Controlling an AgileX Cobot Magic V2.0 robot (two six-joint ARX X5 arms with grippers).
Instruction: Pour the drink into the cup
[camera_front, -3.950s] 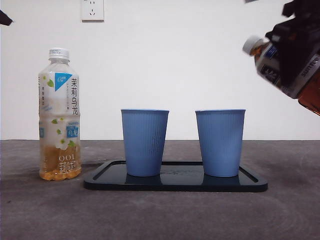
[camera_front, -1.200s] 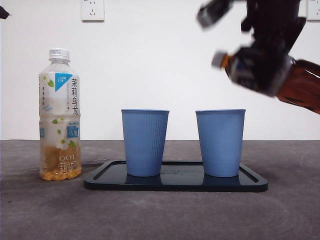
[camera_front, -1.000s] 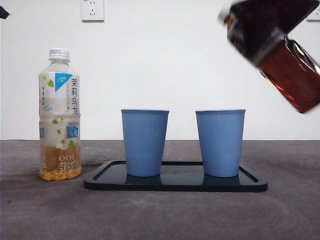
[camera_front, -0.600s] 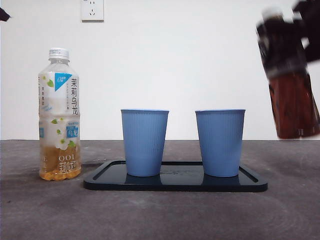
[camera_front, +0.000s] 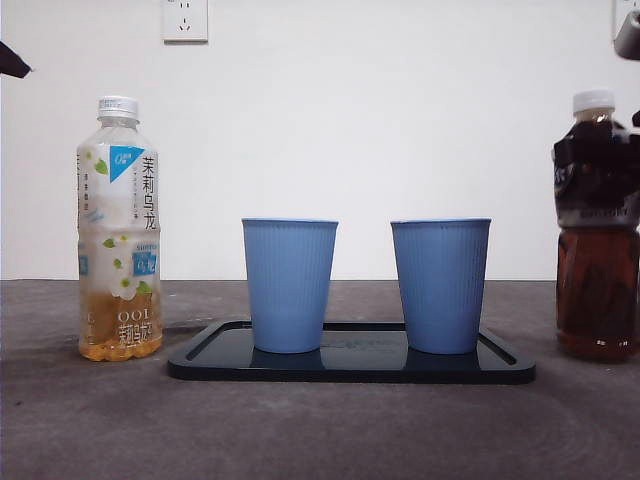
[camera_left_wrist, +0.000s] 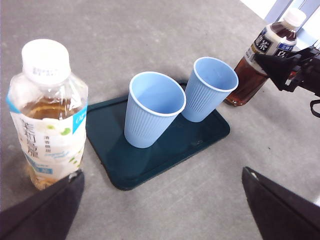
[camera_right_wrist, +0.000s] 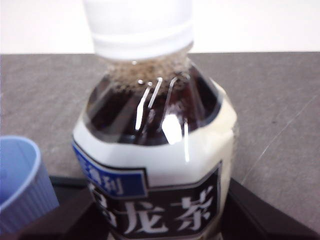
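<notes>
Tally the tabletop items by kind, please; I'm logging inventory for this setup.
Bottles: 2, the pale tea bottle and the dark tea bottle.
Blue cups: 2, left cup and right cup.
Trays: 1, dark tray.
Total: 5

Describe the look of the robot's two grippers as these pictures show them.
Both are matte black. The left gripper shows two broad, flat, wedge-shaped jaws. The right gripper looks blocky and angular, with a thin black cable looping beside it. No markings are visible on either.
</notes>
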